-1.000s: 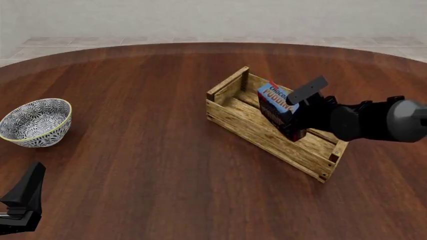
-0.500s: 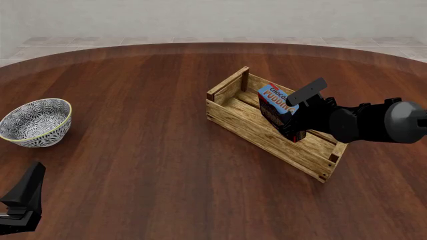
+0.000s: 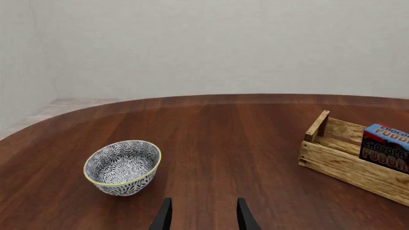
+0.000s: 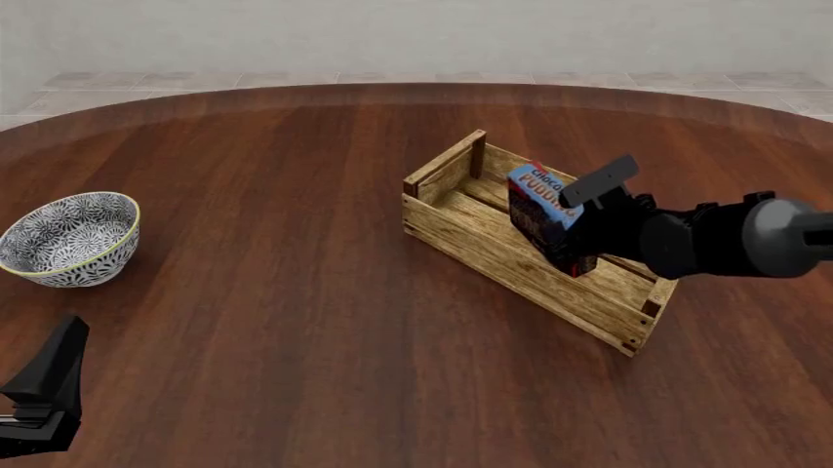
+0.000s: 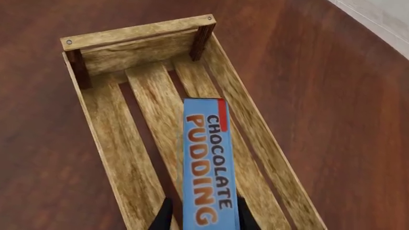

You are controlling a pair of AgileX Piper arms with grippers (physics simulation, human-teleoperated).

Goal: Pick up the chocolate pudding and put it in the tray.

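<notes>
Plainly, the placing step is in hand, and most of the work lies at the right side of the table. Starting from the left in the front view, the left gripper (image 4: 46,390) sits idle at the near table edge, its two fingers parted with nothing between them, as its own wrist view shows; just beyond it the blue-white patterned bowl (image 4: 69,238) stands on the wooden table (image 4: 287,292), well apart from everything else. Moving rightward, the tray (image 4: 485,255) lies diagonally on the table, one end board toward the far left and the other near the right arm. Inside it, roughly mid-length, the chocolate pudding (image 4: 537,214) stands on a narrow edge, tilted a little, its blue lettered face up. The right gripper (image 4: 580,234) is clamped on the carton: the right wrist view shows a dark finger on each long side of the box (image 5: 208,163), with the tray's floor slats (image 5: 153,96) directly below. Whether the carton's lower edge already touches the slats I cannot tell. By my reading, the next move calls for easing the box down until it rests on the floor, then parting the fingers and lifting straight out without catching the side slats.
</notes>
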